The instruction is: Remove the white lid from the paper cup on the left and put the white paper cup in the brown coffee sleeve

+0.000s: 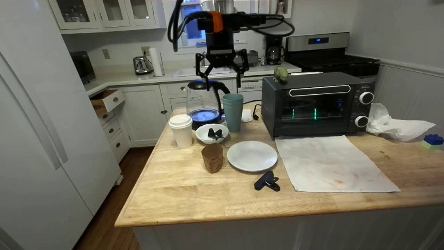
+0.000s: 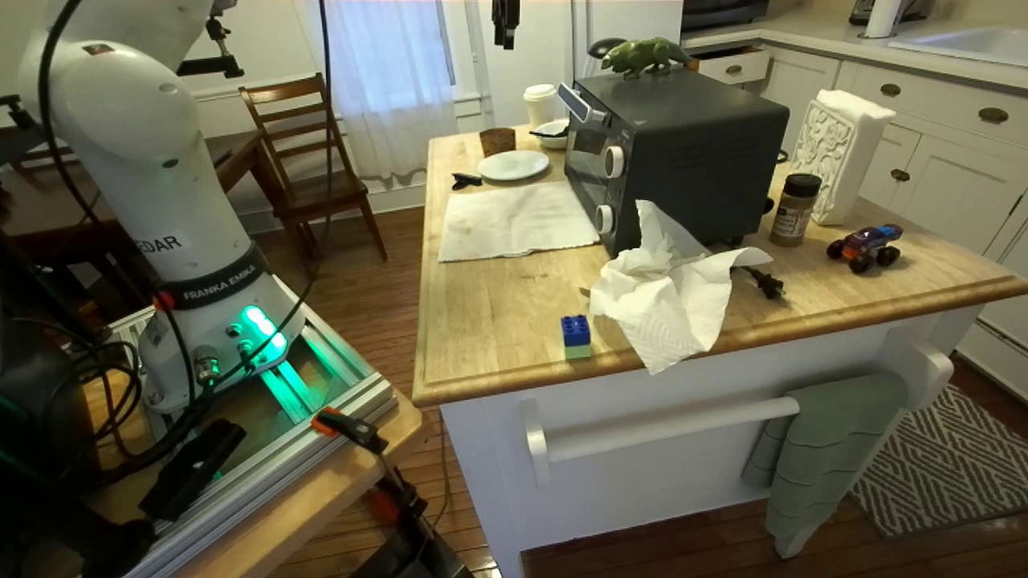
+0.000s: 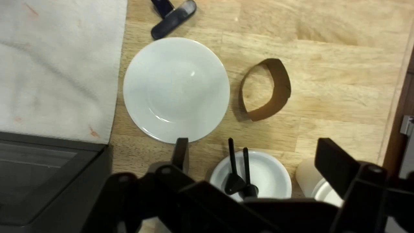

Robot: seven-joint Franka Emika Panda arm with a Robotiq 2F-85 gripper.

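So the white paper cup (image 1: 182, 137) is the leftmost thing on the wooden surface (image 1: 166, 198) in an exterior view, standing upright with the white lid (image 1: 180, 119) sitting on its mouth. Behind it and a bit to the right there's a glass kettle (image 1: 204, 102) with a blue glow low down, then a white bowl (image 1: 202, 133) just beside the cup, with two small black things (image 3: 235, 183) in it (thin handles, can't tell what they are). The brown coffee sleeve (image 1: 212, 159) is in front of the bowl, standing on end and kinda squashed out of round. The hand (image 1: 223, 84) hangs in the air higher up, fingers spread well apart. Next comes a teal tumbler (image 1: 233, 113), then a white plate (image 1: 252, 156) just beside the sleeve but not touching, and a black clip (image 1: 267, 181) near the plate's front edge. Further right you've got a toaster oven (image 1: 271, 109) with a green toy animal (image 1: 281, 74) on top, a flat paper towel (image 1: 333, 166) in front, a crumpled paper towel (image 1: 399, 126), and finally some toy blocks (image 1: 433, 140), blue over green.
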